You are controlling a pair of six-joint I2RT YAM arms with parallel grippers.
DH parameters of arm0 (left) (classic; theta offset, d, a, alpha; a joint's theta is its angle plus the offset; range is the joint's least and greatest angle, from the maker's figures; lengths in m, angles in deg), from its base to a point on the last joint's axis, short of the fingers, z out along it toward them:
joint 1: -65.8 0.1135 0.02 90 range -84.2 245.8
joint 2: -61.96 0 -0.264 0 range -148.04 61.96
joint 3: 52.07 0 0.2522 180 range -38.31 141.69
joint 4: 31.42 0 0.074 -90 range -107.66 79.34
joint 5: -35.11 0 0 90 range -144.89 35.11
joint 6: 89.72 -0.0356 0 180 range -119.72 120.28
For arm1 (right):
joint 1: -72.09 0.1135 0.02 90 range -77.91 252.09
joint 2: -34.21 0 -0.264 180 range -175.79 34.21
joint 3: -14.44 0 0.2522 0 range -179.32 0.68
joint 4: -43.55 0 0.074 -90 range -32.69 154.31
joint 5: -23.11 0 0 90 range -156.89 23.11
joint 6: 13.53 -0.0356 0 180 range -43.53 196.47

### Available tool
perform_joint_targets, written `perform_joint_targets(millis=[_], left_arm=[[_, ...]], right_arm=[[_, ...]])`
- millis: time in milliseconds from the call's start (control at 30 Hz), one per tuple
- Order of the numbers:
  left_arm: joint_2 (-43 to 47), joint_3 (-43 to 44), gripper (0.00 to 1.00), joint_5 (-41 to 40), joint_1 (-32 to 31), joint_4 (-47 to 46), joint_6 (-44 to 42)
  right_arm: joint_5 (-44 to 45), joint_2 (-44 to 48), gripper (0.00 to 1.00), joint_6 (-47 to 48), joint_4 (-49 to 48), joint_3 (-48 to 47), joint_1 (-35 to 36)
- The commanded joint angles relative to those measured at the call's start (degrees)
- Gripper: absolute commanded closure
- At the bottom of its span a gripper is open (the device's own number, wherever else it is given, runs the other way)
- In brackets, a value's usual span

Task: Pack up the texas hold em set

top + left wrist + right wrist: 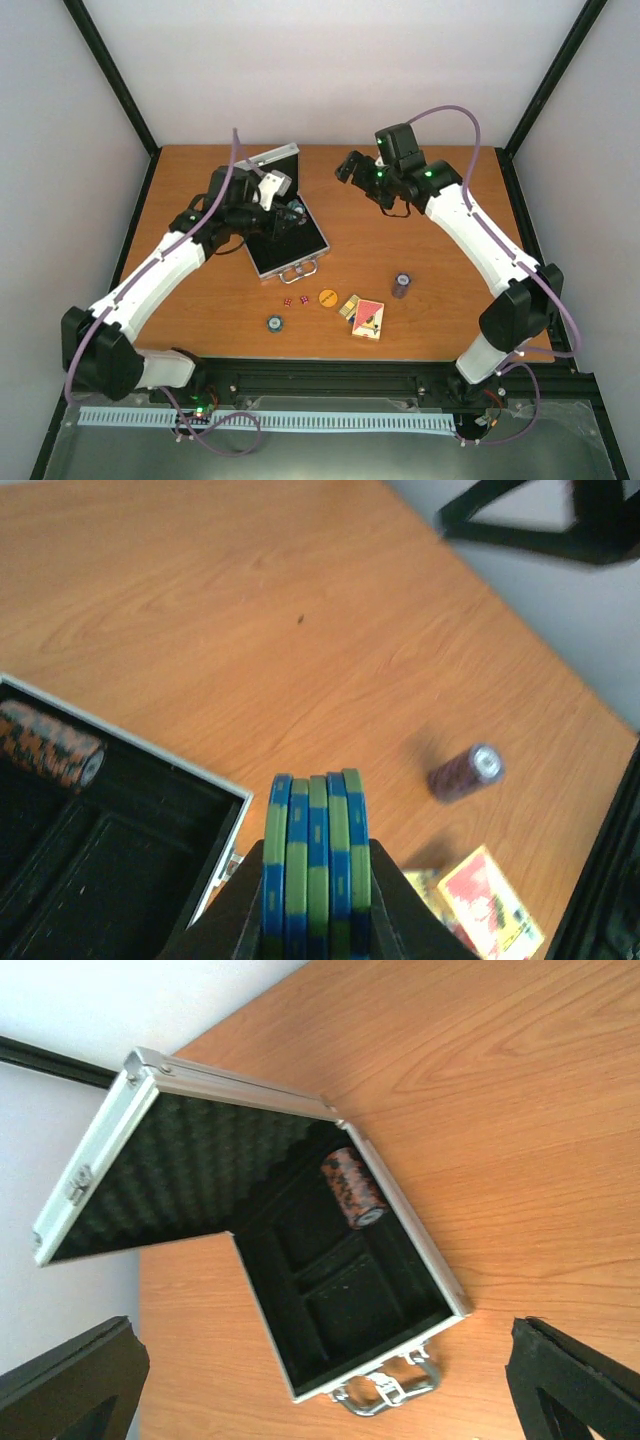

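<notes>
Over the case [130, 870], the left pincer [317, 855] is squeezing blue chips [315, 810] on edge. The right pincer [348, 168] is hanging open. Tipping could be sliding chips out.

No legible text anywhere — the deck [492, 905] has red-and-yellow print, too blurred to read; marks on the chips [315, 865] are unreadable too.

Found smooth wood-grain veneer, satin sheen, on table [380, 250]. Noted brushed silver metal on case [408, 1222] frame; bright shiny metal on handle [385, 1392]. Recorded matt black lining [340, 1310], felt-like, in base; ridged matt black foam [180, 1170] in lid. Logged smooth, plastic-looking chips [315, 860]; glossy printed card on decks [368, 320].
</notes>
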Motion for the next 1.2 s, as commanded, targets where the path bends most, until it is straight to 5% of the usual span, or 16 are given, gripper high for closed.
perform_joint_targets(millis=[0, 733, 1167], left_arm=[[-5.53, 6.12, 0.99, -0.82, 0.55, 13.27, -10.13], [-41.64, 36.06, 0.99, -11.72, -0.09, 29.17, -23.97], [-48.59, 38.38, 0.99, -11.86, -0.61, 30.86, -25.48]], right_arm=[[5.58, 3.62, 0.00, 8.06, 4.57, 2.23, -0.40], [3.29, 11.70, 0.00, 13.00, 2.52, 15.83, -8.82], [0.34, 11.82, 0.00, 14.02, 1.82, 18.60, -12.77]])
